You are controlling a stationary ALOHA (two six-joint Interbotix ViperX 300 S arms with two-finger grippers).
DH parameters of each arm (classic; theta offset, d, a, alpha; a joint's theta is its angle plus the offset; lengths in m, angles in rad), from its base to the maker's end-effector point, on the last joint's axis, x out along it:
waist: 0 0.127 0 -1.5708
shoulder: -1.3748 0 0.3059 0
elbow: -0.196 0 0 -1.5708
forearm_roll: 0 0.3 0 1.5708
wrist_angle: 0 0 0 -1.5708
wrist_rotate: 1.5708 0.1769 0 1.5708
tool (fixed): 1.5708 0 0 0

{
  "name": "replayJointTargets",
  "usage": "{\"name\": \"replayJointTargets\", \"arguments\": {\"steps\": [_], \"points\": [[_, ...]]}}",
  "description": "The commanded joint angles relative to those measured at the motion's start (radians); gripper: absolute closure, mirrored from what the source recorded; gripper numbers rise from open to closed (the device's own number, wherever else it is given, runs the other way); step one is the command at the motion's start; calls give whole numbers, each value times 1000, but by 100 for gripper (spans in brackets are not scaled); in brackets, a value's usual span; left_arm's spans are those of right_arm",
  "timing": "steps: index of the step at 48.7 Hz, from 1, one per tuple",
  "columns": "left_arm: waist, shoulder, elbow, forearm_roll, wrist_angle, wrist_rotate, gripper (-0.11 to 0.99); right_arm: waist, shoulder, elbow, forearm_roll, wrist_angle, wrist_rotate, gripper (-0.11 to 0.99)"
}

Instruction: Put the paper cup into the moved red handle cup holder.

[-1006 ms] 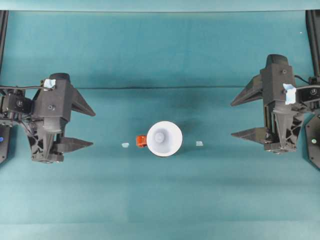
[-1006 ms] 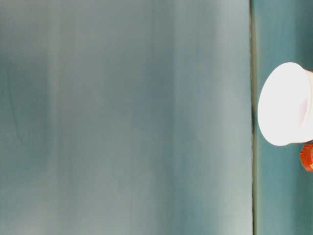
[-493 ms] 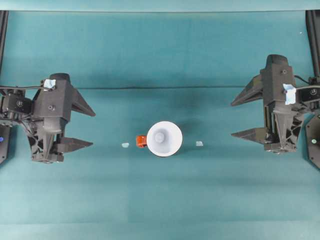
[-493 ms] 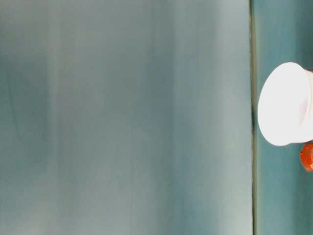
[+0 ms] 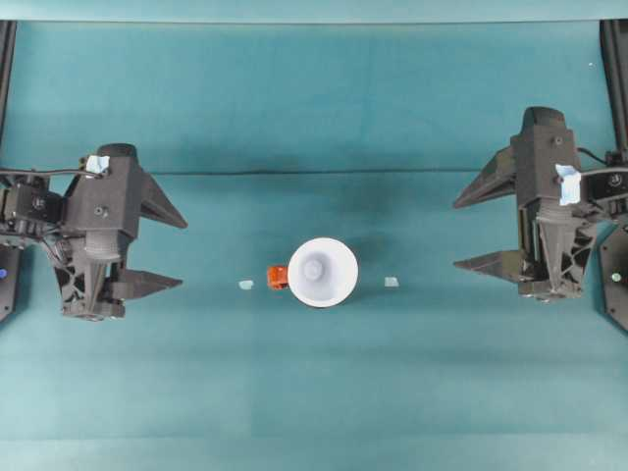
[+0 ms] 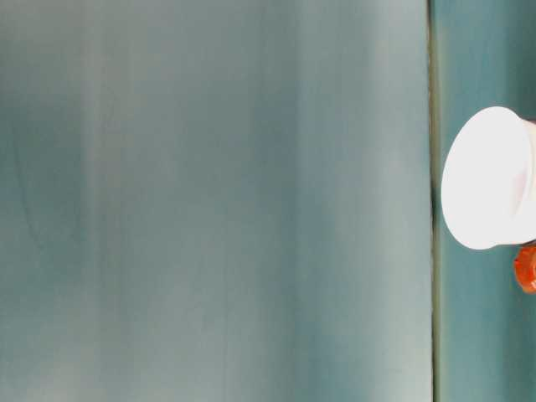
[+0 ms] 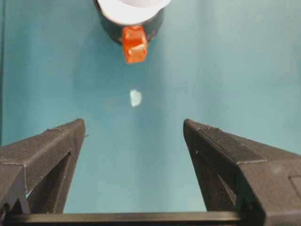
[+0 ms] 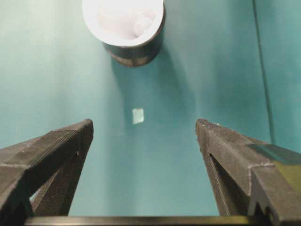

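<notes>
A robot lab bench: a plain teal tabletop (image 5: 314, 392) fills the frame, with 2 black arms mounted at the left and right edges. Small pale tape markers (image 5: 245, 285) sit near the centre, and black frame rails (image 5: 8, 59) run down the upper corners.

- Teal cloth (image 5: 324, 392) covers the whole table, evenly lit.
- A dark seam (image 5: 324, 173) crosses it from 9 to 3 o'clock.
- Black frame rails (image 5: 7, 59) stand at both edges.
</notes>
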State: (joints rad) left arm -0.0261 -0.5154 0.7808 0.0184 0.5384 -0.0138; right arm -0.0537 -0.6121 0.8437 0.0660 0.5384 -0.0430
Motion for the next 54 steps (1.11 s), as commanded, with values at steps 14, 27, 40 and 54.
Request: {"name": "replayJointTargets", "arguments": {"steps": [14,27,40,54], "points": [[-3,-6,-18,3,-3,0,-3,3,-5,-5,0,-2,9,-8],[-3,-6,-18,3,-3,0,-3,3,-5,-5,0,29,9,-8],[-3,-5,-18,3,-3,0,-3,3,-5,-3,0,29,9,-8],[-2,-6,-18,3,-3,0,-3,3,-5,-5,0,28,9,-8]]}}
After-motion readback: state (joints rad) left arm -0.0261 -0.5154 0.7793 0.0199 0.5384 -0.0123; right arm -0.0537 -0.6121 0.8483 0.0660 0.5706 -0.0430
